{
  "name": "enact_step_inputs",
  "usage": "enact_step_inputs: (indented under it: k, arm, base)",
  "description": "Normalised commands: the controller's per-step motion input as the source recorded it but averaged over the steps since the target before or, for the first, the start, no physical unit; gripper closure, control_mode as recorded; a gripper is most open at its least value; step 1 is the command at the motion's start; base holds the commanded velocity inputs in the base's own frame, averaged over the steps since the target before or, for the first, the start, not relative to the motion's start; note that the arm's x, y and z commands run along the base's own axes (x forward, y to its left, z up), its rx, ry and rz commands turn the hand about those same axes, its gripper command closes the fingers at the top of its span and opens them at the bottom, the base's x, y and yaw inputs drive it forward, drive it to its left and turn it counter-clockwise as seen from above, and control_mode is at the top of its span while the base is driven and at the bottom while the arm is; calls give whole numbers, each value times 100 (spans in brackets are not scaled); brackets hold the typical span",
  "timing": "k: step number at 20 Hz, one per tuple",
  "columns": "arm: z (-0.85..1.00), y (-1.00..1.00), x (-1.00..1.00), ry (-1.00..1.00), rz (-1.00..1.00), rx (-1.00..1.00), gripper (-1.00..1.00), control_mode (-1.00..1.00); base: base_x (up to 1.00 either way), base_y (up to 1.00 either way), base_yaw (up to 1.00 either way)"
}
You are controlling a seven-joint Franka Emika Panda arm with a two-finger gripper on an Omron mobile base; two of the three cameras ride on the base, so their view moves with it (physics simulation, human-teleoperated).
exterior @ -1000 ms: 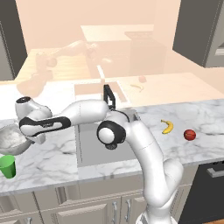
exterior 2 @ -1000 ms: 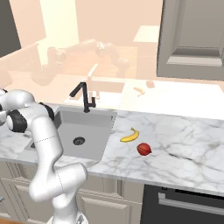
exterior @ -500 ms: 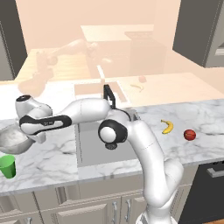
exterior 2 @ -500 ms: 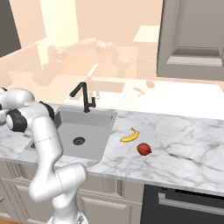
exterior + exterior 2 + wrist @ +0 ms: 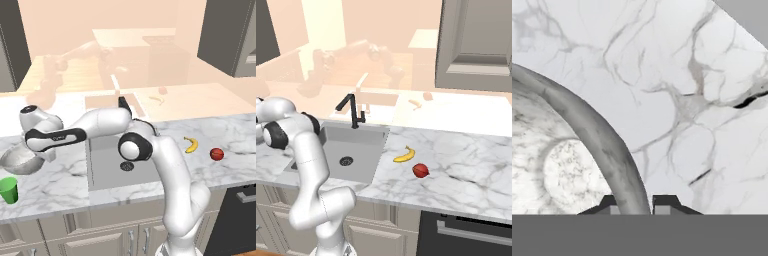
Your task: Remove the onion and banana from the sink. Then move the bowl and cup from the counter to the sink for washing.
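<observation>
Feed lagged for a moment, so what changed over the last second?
The bowl has tipped and risen slightly off the counter, its rim pinched between the fingers. Cup, banana and onion stayed where they were.

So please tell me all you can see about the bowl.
The bowl is round, wide, grey-white and speckled, stone-like. In the left base view it looks tilted, just above the marble counter left of the sink, behind the green cup. In the hand view its thick rim runs between the fingertips of the gripper, which is shut on it.
</observation>
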Motion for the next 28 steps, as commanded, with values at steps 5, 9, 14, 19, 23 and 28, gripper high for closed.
enact_step_inputs:
  k: [5,9,14,19,23,28]
  arm:
    - [12,-27,-18,-9,-4,2,100,-100]
    - [11,-31,-19,-9,-3,5,100,-100]
    - [6,-33,-19,-6,-5,10,100,-100]
    - [5,-34,-15,0,-10,11,100,-100]
    - [7,-36,-11,-1,-8,11,100,-100]
    - [9,-32,-8,0,-7,8,100,-100]
  base:
    - [0,0,0]
    - [0,0,0]
    - [0,0,0]
    - [0,0,0]
    - [0,0,0]
    - [0,0,0]
